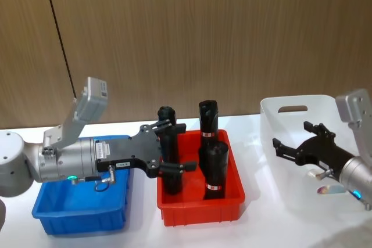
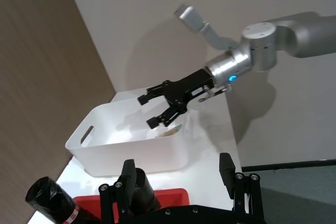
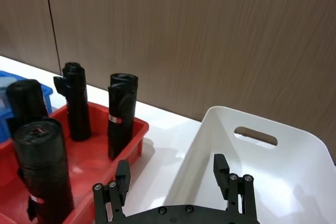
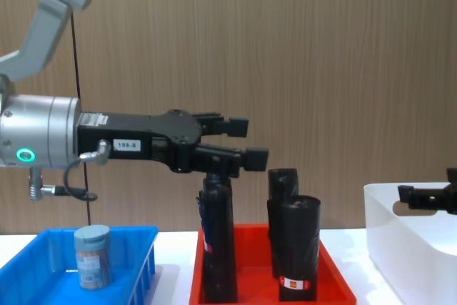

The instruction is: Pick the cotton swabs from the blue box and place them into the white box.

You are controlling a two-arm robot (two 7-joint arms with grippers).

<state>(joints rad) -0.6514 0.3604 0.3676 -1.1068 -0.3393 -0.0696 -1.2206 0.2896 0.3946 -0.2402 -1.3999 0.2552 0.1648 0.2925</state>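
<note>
One jar of cotton swabs with a pale blue lid stands upright in the blue box. My left gripper is open and empty. It reaches out past the blue box and hovers over the red tray at the top of a black roll. My right gripper hangs open over the white box. A small pale object lies on that box's floor beneath the right gripper; I cannot make out what it is.
A red tray with four tall black rolls stands between the two boxes. A wood-panelled wall runs behind the white table.
</note>
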